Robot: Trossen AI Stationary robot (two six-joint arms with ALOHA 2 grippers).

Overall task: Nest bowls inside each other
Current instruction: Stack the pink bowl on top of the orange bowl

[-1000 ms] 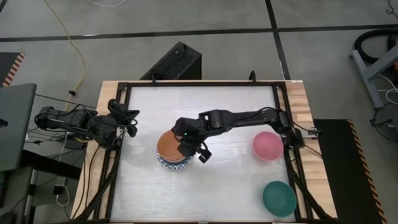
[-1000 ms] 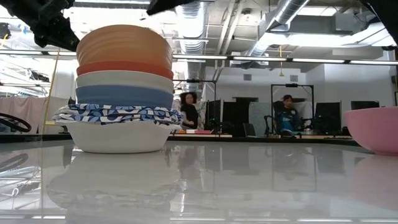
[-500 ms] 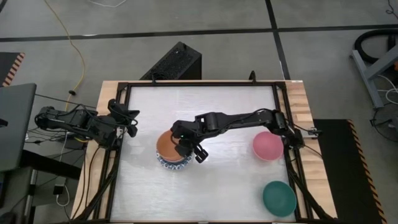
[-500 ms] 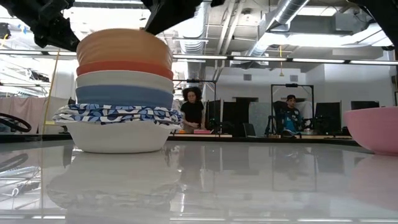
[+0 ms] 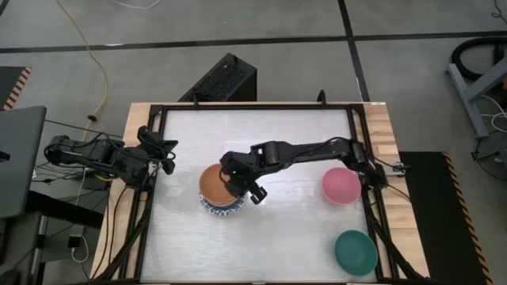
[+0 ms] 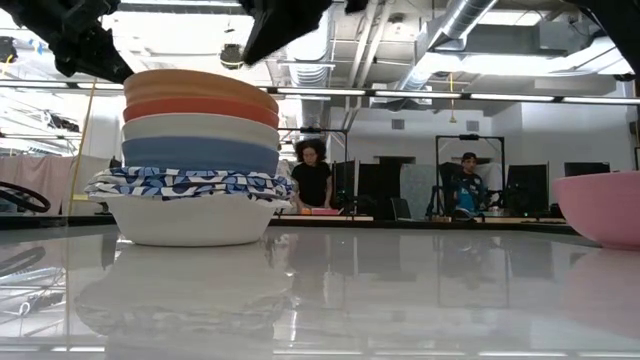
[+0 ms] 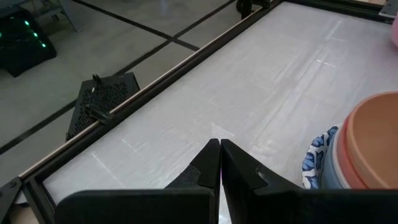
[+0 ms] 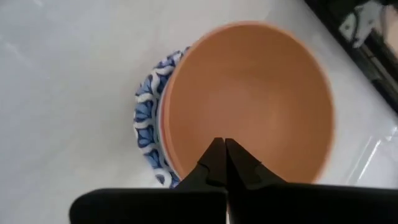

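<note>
The right end effector (image 5: 250,192), closed and empty, hovers over the orange bowl (image 5: 215,184) topping the stack (image 6: 198,155); dipping sideways could topple it.

The right arm (image 5: 317,150) reaches from its base at the right-centre of the high view across toward the middle of the frame, its links stretched nearly level and bent slightly at the elbow. Its wrist turns downward, and the right gripper (image 5: 252,192) sits just left of centre, fingers pressed together with no gap between the tips, as the right wrist view (image 8: 222,155) confirms. In the low view this arm enters at the top centre (image 6: 285,20). The left arm (image 5: 103,157) lies folded at the left-centre edge of the high view, its left gripper (image 7: 220,158) pointing right, fingers closed against each other.
</note>
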